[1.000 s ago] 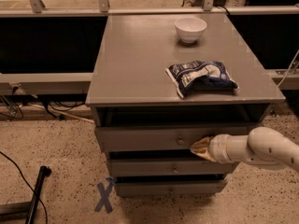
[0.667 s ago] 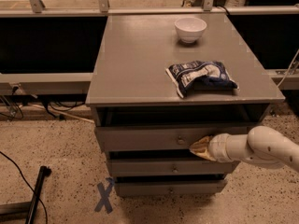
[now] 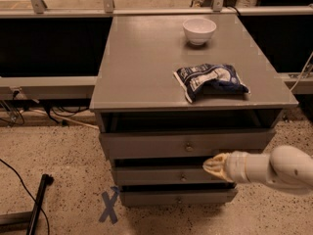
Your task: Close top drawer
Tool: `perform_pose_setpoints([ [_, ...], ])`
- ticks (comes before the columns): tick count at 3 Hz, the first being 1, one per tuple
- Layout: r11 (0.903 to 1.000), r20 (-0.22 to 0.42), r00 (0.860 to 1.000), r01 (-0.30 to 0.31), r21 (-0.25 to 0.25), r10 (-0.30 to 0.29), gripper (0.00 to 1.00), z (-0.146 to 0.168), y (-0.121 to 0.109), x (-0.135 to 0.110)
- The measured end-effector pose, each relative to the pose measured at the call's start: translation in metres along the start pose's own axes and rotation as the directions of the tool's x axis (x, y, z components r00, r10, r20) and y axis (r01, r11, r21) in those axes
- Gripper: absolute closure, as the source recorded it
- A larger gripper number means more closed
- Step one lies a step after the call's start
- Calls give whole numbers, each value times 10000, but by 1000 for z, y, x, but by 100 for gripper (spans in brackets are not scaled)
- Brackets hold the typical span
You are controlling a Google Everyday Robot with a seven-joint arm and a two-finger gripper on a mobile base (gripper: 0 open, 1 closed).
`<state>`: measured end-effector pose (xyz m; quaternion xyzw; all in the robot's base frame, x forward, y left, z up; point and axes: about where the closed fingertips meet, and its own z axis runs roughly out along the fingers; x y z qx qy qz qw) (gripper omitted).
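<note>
The top drawer (image 3: 146,145) is the widest grey drawer, just under the cabinet top, with a small round knob (image 3: 188,146) at its centre. Its front panel stands a little out from the cabinet, with a dark gap above it. My gripper (image 3: 212,165) comes in from the right on a white arm (image 3: 274,170). Its yellowish fingertips are shut together and empty. It sits just below and to the right of the knob, in front of the drawer's lower edge and the second drawer (image 3: 166,176).
On the grey cabinet top (image 3: 142,67) lie a blue and white snack bag (image 3: 210,80) and a white bowl (image 3: 199,30). A third drawer (image 3: 171,198) is lowest. A blue X tape mark (image 3: 108,205) and a black pole (image 3: 36,204) lie on the floor at left.
My gripper has moved slightly down and to the right, away from the top drawer's front near the knob. The drawer, bag and bowl look unchanged.
</note>
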<state>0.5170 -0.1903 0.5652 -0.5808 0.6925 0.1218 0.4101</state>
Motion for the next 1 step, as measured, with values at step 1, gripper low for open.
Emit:
perform_pose_setpoints([
  [1,9972,316,9982,-495,-563,513,100,-56,84,10],
])
